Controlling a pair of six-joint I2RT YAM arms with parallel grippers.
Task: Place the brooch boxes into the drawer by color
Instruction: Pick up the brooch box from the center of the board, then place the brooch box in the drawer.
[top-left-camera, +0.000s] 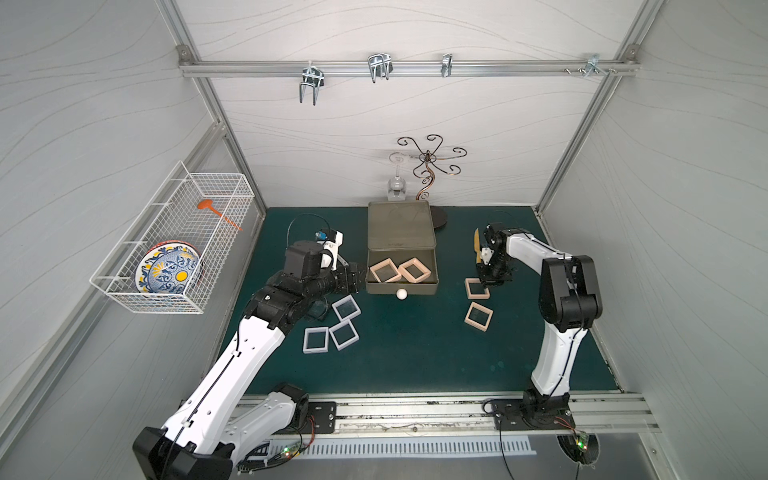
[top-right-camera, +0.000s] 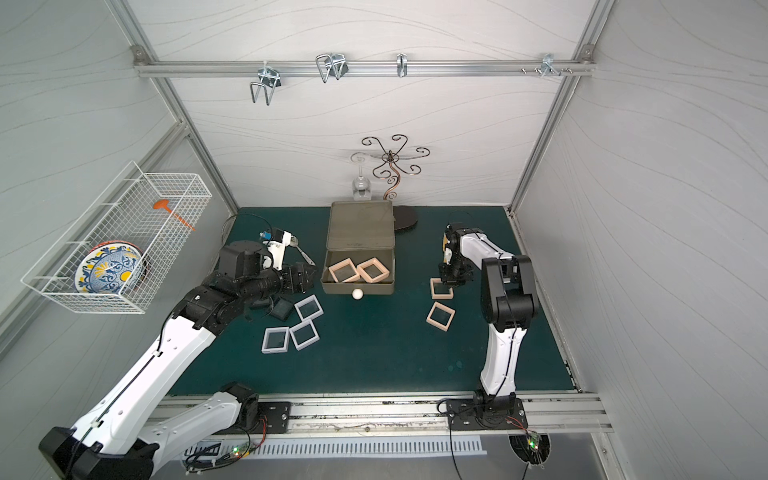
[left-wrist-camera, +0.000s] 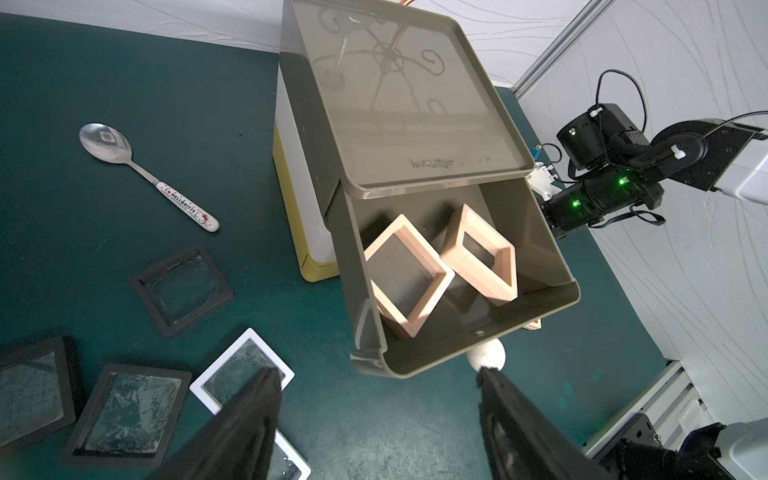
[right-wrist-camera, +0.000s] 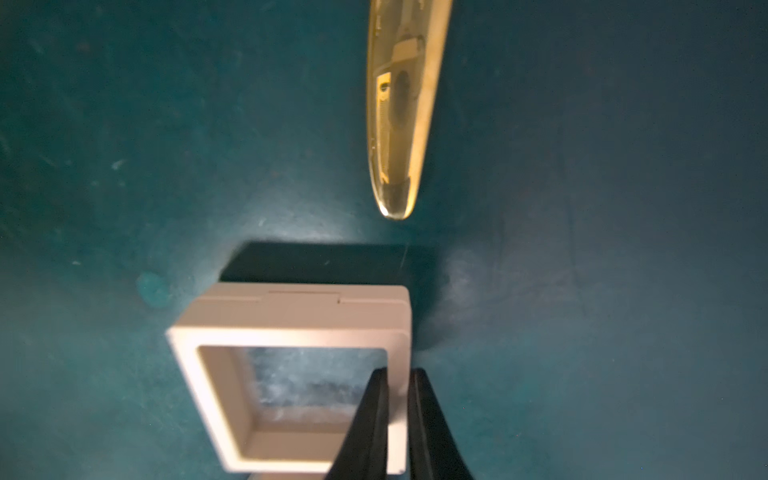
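Peach: two boxes (top-left-camera: 385, 270) in your olive drawer (top-left-camera: 401, 288); right pincer (right-wrist-camera: 397, 374) pinches a third (right-wrist-camera: 291, 316) at three o'clock; left pincer (left-wrist-camera: 376, 374) spread; eight outside.

Four peach-pink brooch boxes (top-left-camera: 385, 270) (top-left-camera: 414, 270) (top-left-camera: 476, 289) (top-left-camera: 478, 316), three white boxes (top-left-camera: 345, 308) (top-left-camera: 343, 335) (top-left-camera: 316, 340), three black boxes (left-wrist-camera: 180, 289) (left-wrist-camera: 129, 415) (left-wrist-camera: 31, 390); one drawer unit (top-left-camera: 401, 230), one spoon (left-wrist-camera: 108, 141)

Wire basket (top-left-camera: 220, 187): white, fixed to the side wall.
Plates (top-left-camera: 168, 272): blue-and-yellow patterned, flat in the basket.
Orange utensil (top-left-camera: 216, 212): inside the basket.
Hooks (top-left-camera: 379, 66): metal, on the back rail.
Scroll stand (top-left-camera: 428, 166): copper, at the desk's (top-left-camera: 415, 353) back edge.
Wine glass (top-left-camera: 396, 187): upside down beside the stand.
Spoon (left-wrist-camera: 141, 170): white printed handle, flat on the desk.
Golden blade (right-wrist-camera: 399, 112): flat on the desk.
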